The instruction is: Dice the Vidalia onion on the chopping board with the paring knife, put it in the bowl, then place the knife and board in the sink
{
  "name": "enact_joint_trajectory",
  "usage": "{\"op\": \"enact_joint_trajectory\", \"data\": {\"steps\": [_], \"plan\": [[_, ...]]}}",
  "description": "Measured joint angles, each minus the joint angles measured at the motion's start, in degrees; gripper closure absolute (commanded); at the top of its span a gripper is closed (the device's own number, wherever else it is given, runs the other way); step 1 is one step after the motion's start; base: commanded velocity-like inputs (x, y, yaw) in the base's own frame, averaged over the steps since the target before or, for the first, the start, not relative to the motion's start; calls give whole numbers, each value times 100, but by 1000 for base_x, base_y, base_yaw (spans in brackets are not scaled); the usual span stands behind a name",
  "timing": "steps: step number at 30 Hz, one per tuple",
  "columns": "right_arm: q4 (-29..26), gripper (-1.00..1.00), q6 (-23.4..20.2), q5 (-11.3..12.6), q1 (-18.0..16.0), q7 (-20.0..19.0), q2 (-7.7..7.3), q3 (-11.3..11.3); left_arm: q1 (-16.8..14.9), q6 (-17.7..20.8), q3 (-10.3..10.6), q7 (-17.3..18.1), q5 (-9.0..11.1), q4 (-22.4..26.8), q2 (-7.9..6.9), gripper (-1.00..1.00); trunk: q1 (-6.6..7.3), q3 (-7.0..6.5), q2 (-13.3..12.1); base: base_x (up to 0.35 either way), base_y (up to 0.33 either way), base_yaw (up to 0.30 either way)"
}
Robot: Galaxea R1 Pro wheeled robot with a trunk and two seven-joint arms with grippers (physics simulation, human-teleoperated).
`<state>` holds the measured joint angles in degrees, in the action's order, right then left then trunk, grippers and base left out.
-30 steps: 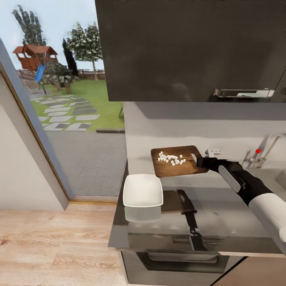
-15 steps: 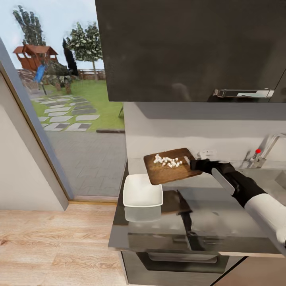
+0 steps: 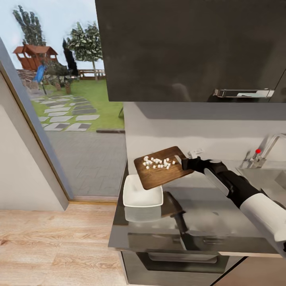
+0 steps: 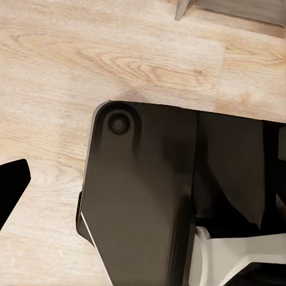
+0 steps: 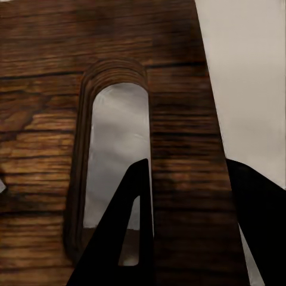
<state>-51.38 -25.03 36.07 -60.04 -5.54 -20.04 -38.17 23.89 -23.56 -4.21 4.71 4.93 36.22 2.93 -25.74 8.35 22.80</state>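
R pincer [image 3: 183, 161] clamped on chopping board [image 3: 161, 173] edge by its handle slot, board off the tabletop [image 3: 222, 214], tilted. Diced onion [image 3: 158, 162] sits past the pincer tip; bowl [image 3: 141, 192] below the far low corner. Tilt slowly, keep that corner over bowl. Vs 1 s ago: board turned, shifted toward bowl. L pincer: can't tell.

The chopping board [image 3: 162, 168] hides the bowl's [image 3: 137, 194] far right corner from the head view.
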Motion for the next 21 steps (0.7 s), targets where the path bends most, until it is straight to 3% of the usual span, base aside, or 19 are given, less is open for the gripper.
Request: {"op": "enact_joint_trajectory", "data": {"steps": [15,21], "plan": [[-227,100,-3,-69,3,28,50,-17,0,-2,-4,1,0,0,0,-100,0,0,-1,0,0,0],[-218,100,7,-727,6,36,56,-6,0,-2,-1,1,0,0,0,-100,0,0,-1,0,0,0]]}}
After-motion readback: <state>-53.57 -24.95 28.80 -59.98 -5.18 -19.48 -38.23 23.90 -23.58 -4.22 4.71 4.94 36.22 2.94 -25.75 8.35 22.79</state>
